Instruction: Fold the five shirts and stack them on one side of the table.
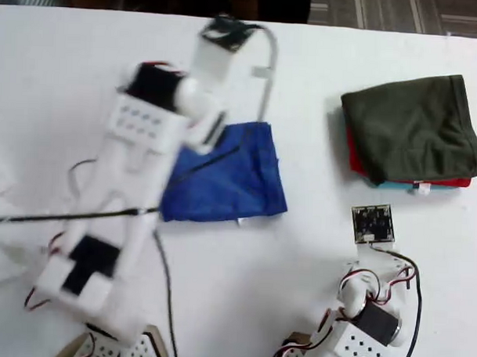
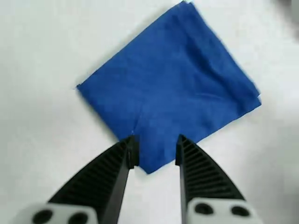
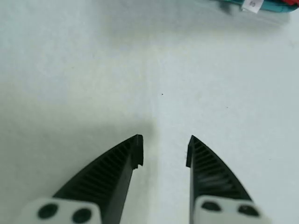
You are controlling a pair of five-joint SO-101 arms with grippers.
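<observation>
A folded blue shirt (image 1: 227,176) lies in the middle of the white table (image 1: 298,267). My left gripper (image 2: 155,150) hovers open above one corner of the blue shirt (image 2: 173,88), with nothing between its fingers. At the right side sits a stack of folded shirts: a dark green shirt (image 1: 417,126) on top, a red shirt (image 1: 450,182) under it and a teal shirt (image 1: 391,185) at the bottom. My right gripper (image 3: 164,151) stands open over bare table near the front right. The stack's teal edge (image 3: 268,5) shows far off in its view.
The left arm (image 1: 137,167) stretches from the front left toward the table's far middle, above the blue shirt's left edge. Its cables (image 1: 65,215) trail across the left side. The right arm's base (image 1: 367,324) sits at the front right. A dark floor lies beyond the far edge.
</observation>
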